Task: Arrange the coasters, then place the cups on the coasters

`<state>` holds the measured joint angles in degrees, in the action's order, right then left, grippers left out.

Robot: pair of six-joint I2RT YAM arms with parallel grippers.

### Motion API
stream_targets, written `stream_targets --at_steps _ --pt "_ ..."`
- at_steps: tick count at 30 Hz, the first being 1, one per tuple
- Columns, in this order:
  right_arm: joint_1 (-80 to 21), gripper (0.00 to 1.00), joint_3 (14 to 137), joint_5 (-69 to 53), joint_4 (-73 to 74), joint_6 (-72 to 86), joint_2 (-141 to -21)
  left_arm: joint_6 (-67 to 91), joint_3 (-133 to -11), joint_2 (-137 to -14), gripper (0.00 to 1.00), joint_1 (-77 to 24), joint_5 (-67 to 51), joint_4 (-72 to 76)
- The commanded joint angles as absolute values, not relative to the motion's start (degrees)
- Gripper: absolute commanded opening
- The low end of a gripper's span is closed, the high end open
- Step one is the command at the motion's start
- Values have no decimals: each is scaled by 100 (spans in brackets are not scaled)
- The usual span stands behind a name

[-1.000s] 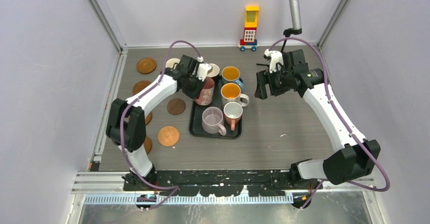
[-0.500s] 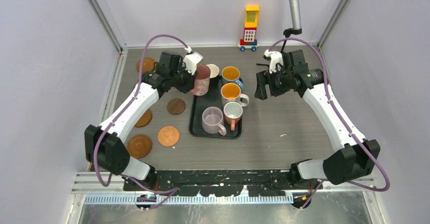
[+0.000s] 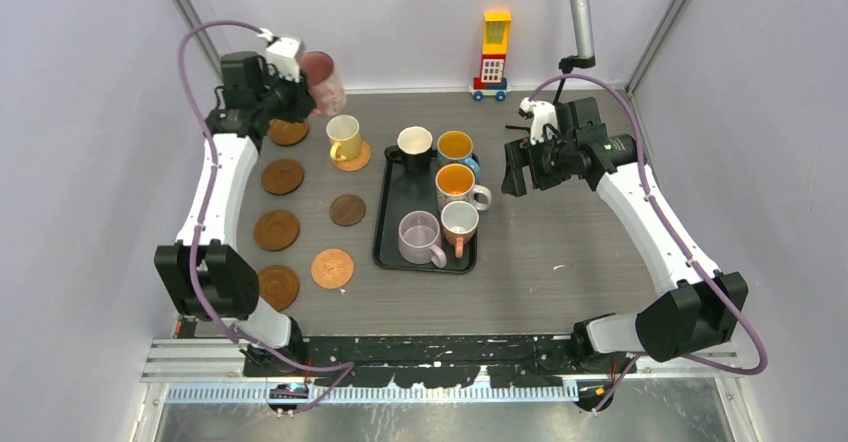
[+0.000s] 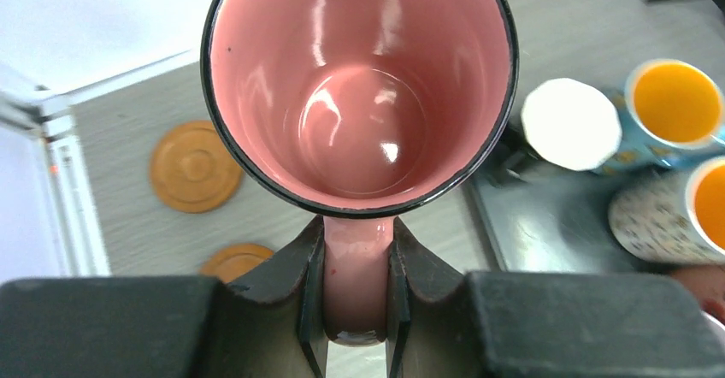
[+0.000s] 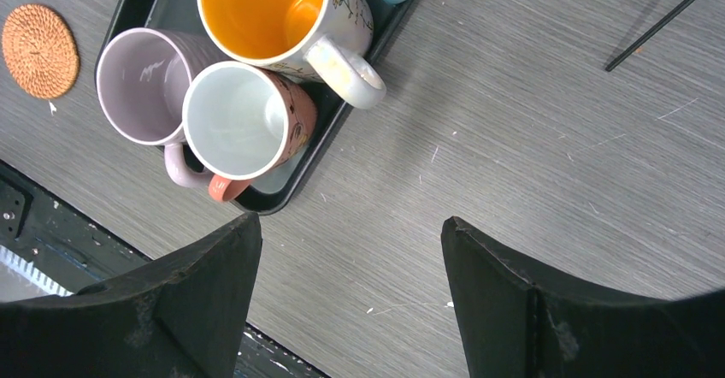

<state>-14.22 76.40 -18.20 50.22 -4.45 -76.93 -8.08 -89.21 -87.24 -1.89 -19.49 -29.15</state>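
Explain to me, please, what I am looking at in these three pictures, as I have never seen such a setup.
These are two robot arms bolted at the near edge of a table. The wide picture comes from a fixed camera above and behind them. The other two come from a camera on each wrist, so the dark shapes at the bottom are that arm's own fingers. The left fingers are shut on the handle of a pink mug, held in the air near the far left corner. The right fingers are open and empty. On the table, a black tray holds five mugs, a pale yellow mug stands on a coaster, six bare coasters lie left of the tray, and a toy block tower stands at the back.
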Motion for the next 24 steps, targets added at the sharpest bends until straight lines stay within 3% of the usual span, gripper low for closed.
stream_targets --at_steps 1,11,24 --pt "-1403 81 7963 -1898 4986 -519 -7789 -729 -9580 -9091 0 484 -2470 -1735" --pt "-1404 81 8295 -1853 5101 -510 -8059 -1011 -10450 -10422 0 1468 -3065 -1190" --pt "-1406 81 8718 -1764 5372 -460 -8354 -1743 -11087 -11727 0 1912 -3706 -1004"
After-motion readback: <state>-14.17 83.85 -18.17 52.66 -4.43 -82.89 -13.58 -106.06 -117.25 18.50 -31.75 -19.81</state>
